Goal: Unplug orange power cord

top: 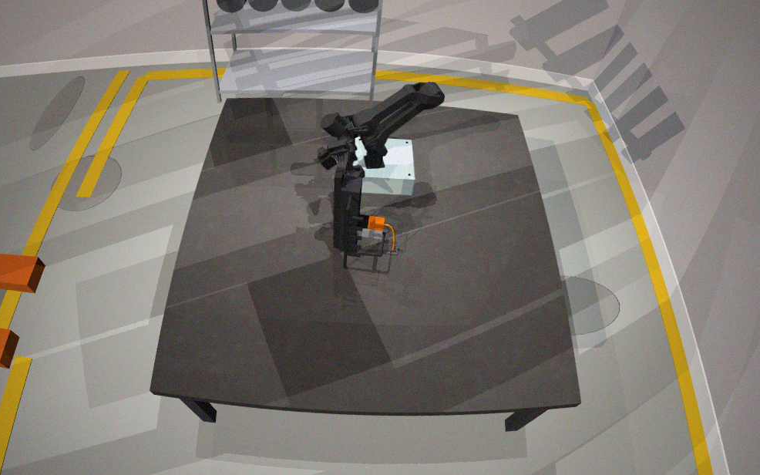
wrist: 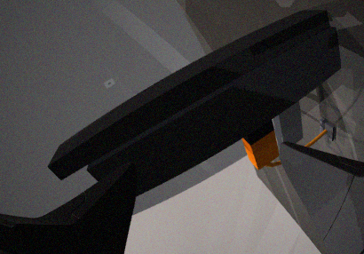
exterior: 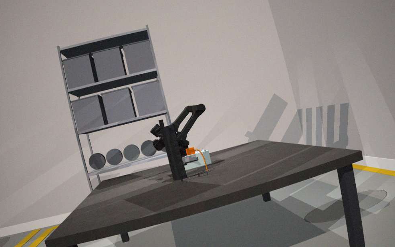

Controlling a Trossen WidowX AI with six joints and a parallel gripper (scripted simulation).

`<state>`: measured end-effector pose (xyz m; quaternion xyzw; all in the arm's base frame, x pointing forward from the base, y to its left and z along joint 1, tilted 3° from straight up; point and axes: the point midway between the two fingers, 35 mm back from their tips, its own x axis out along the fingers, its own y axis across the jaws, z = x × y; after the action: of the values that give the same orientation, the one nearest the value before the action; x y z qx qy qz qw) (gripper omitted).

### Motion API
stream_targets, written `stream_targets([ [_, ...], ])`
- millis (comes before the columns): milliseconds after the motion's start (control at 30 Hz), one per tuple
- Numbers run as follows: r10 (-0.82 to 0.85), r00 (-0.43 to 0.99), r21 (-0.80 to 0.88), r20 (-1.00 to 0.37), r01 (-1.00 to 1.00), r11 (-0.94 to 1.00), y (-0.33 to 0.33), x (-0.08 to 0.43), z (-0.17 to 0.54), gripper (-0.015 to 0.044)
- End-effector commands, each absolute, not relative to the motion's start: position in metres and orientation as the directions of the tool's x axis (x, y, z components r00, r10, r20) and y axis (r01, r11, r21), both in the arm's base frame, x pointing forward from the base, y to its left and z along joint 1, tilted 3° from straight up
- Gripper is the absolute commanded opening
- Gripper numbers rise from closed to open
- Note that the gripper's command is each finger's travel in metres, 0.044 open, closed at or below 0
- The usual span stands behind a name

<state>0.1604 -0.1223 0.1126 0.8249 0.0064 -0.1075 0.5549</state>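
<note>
While claw (wrist: 260,113) gapes wide gripping nothing, one orange plug (top: 378,222), one power strip (top: 348,218), one cord (top: 391,234)

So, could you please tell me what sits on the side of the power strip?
An orange plug sits in the upright power strip, its cord curving down to the table. The strip hides the open pincer.

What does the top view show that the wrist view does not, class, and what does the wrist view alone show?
Only the top view shows the whole table, the arm and the yellow floor lines. Only the wrist view shows a dark finger close up. Both show the orange plug and its thin orange cord.
</note>
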Motion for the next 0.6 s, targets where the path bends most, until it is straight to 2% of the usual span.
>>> stream_targets([
  [0, -0.109, 0.977, 0.915, -0.185, 0.131, -0.381, -0.123, 0.161, 0.113, 0.0374],
  [267, -0.135, 0.961, 0.959, -0.240, 0.213, -0.187, -0.142, 0.169, 0.133, 0.0164],
  [567, -0.177, 0.938, 0.946, -0.297, 0.315, 0.079, -0.167, 0.184, 0.161, 0.0160],
])
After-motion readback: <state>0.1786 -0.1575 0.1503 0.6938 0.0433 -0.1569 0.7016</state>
